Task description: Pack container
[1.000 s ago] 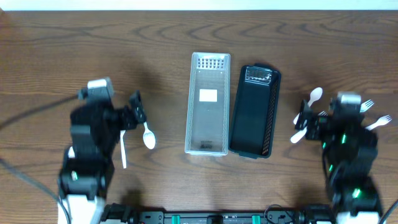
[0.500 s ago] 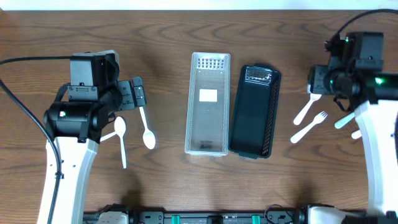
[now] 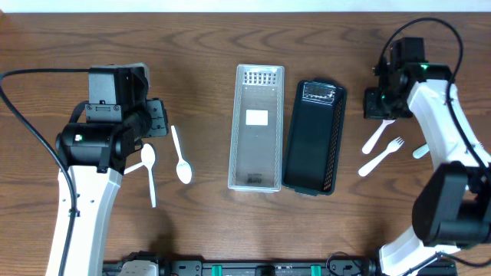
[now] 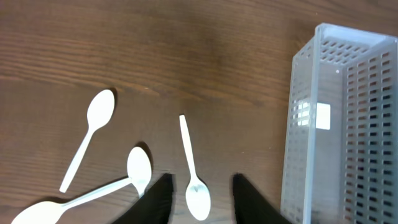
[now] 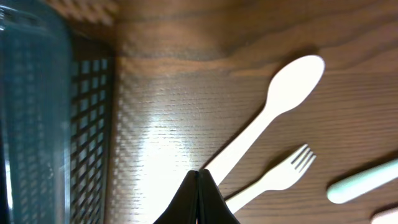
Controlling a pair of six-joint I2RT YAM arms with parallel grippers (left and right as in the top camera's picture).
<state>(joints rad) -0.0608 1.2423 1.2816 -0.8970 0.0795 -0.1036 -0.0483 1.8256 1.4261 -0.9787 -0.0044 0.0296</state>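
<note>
The clear slotted container [image 3: 258,126] stands mid-table, and the left wrist view shows its perforated wall [image 4: 339,124]. A black container [image 3: 313,136] lies beside it on the right, its mesh side [image 5: 43,112] showing in the right wrist view. My left gripper [image 3: 159,119] hovers over white spoons; its jaws [image 4: 201,179] stand apart high above the table. My right gripper [image 3: 381,106] is shut [image 5: 199,178], nothing between its fingers, just above the handle of a white spoon [image 5: 273,112] with a white fork [image 5: 273,177] next to it.
Three more white spoons [image 4: 92,140] [image 4: 127,180] lie left of my left gripper. A pale utensil handle [image 5: 364,180] lies right of the fork. Black cables trail over the table on both sides.
The left jaws have narrowed high above the spoons. The right arm has swung round above the spoon and fork, and its jaws have closed fully.
</note>
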